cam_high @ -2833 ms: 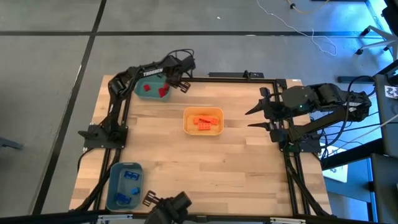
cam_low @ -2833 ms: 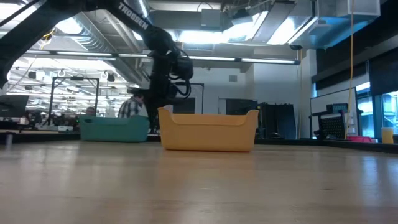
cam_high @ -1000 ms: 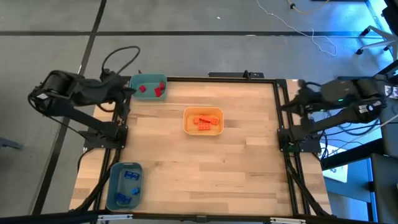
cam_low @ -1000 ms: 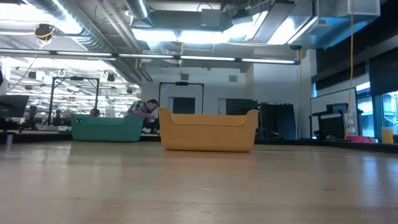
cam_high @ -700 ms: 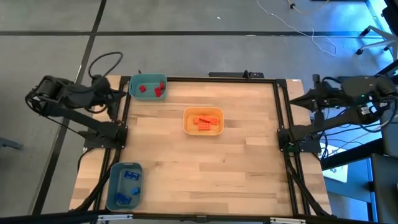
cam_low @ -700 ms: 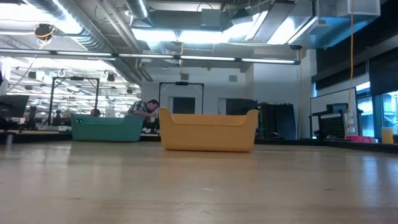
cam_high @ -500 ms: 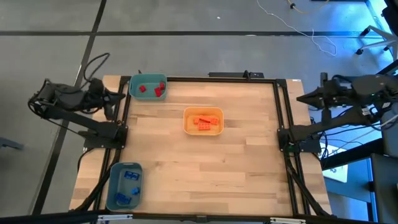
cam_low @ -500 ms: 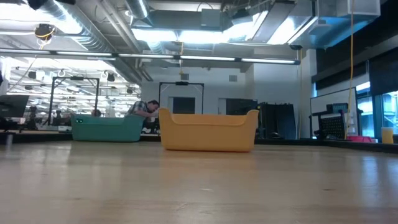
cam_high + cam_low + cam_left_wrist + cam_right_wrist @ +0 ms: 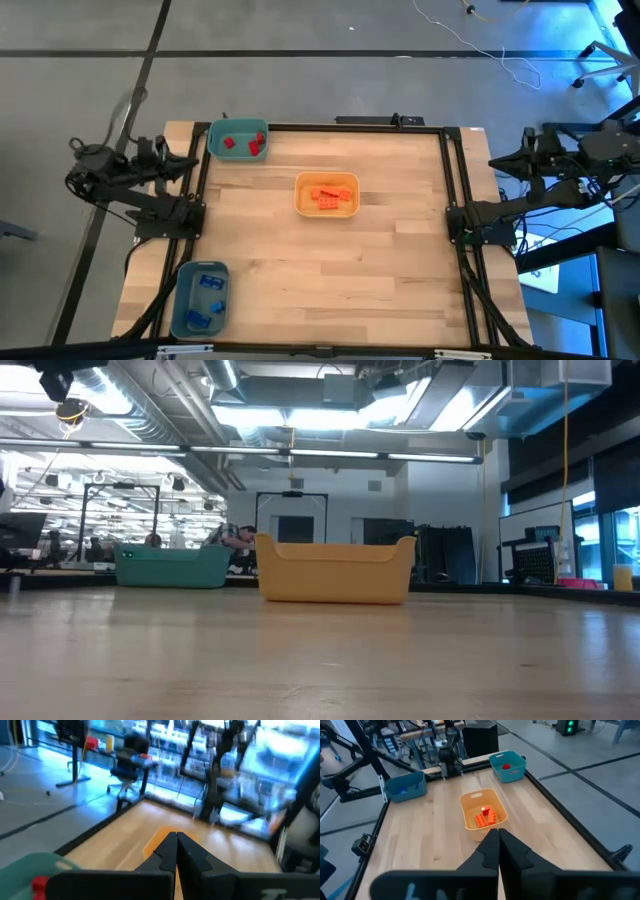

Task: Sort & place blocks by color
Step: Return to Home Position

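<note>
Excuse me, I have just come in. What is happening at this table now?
Nothing is being handled at this moment. Every block in view is in a bin: the red blocks in the teal bin, the orange blocks in the yellow bin, and the blue blocks in the blue bin. The left gripper is off the table's left side, near the teal bin. The right gripper is off its right side. Both are shut and hold nothing.
</note>
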`<state>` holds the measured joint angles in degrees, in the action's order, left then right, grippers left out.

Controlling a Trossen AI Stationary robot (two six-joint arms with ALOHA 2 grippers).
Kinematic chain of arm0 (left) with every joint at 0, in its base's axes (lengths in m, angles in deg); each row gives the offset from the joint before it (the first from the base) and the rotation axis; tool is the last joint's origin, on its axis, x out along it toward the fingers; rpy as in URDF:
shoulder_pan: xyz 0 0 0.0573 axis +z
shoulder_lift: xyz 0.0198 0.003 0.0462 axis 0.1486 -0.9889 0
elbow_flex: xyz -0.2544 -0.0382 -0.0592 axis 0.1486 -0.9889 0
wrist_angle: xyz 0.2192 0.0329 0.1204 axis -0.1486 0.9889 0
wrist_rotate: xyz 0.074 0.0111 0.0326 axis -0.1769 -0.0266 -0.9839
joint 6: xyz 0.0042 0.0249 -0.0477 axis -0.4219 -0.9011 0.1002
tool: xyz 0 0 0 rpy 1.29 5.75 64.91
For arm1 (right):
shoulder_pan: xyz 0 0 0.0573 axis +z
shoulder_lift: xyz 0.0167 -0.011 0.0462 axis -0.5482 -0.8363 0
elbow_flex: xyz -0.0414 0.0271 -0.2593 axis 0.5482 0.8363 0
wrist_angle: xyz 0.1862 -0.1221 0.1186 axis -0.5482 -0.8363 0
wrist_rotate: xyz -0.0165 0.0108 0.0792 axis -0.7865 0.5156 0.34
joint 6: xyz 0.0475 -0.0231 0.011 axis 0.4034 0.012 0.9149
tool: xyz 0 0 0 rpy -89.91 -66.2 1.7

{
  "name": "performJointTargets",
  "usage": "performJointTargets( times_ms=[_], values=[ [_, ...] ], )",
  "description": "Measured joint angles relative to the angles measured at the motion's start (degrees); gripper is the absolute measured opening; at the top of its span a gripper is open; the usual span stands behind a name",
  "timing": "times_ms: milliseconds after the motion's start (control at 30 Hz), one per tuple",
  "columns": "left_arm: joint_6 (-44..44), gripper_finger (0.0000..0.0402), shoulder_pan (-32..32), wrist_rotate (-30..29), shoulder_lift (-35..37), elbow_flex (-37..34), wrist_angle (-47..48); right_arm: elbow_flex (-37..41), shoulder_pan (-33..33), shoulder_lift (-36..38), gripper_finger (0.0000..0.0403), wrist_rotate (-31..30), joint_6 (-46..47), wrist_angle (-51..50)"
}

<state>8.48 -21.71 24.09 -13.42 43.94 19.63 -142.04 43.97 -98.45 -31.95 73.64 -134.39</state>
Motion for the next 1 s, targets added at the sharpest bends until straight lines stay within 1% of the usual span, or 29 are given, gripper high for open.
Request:
performJointTargets(
  times_ms=[33, 67, 133, 167, 200, 267, 300, 467, 567, 733, 867, 1000],
  values=[
    [-1.0, 0.0, 0.0, 0.7, 0.0, 0.1, 1.1, 1.1, 0.0, 1.1, 0.0, 0.0, 0.1, 0.1],
    [-1.8, 0.0, 0.0, 1.8, 0.1, 0.3, 0.3, 2.2, 0.0, 2.2, 0.0, 0.0, 0.2, 0.9],
    [-3.1, 0.0, 0.0, 3.8, -0.2, -0.5, -4.4, 4.4, 0.0, 4.4, 0.0, 0.0, 0.0, 2.6],
    [-4.2, 0.0, 0.0, 4.4, 0.0, -1.3, -5.3, 5.7, 0.0, 5.7, 0.0, 0.0, -0.1, 3.5],
    [-5.3, 0.0, 0.0, 5.5, 0.2, -2.4, -5.9, 7.2, 0.0, 7.0, 0.0, 0.0, -0.2, 4.9],
    [-7.1, 0.0, 0.0, 9.0, 0.2, -3.5, -11.6, 10.3, 0.0, 10.0, 0.0, 0.0, -0.6, 8.0],
    [-7.8, 0.0, 0.0, 9.8, 0.3, -4.0, -12.8, 12.3, 0.0, 11.5, 0.0, 0.1, -1.4, 10.1],
    [-8.8, 0.0, 0.0, 10.6, 0.2, -9.5, -17.3, 21.9, 0.0, 19.1, 0.0, 0.7, -5.4, 18.1],
    [-8.8, 0.0, 0.0, 11.2, 0.2, -12.4, -20.5, 24.0, 0.1, 18.5, 0.0, 0.5, -5.9, 17.8],
    [-8.9, 0.0, 0.0, 12.1, 0.2, -18.1, -27.8, 28.8, 0.0, 18.9, 0.0, 0.8, -7.7, 24.9],
    [-10.0, 0.0, 0.0, 13.5, 0.2, -23.6, -35.2, 35.2, 0.0, 18.9, 0.0, 4.0, -10.6, 35.0],
    [-12.7, 0.0, 0.0, 13.6, 0.2, -29.3, -44.1, 43.2, 0.0, 18.9, 0.0, 7.1, -12.7, 48.5]
  ],
)
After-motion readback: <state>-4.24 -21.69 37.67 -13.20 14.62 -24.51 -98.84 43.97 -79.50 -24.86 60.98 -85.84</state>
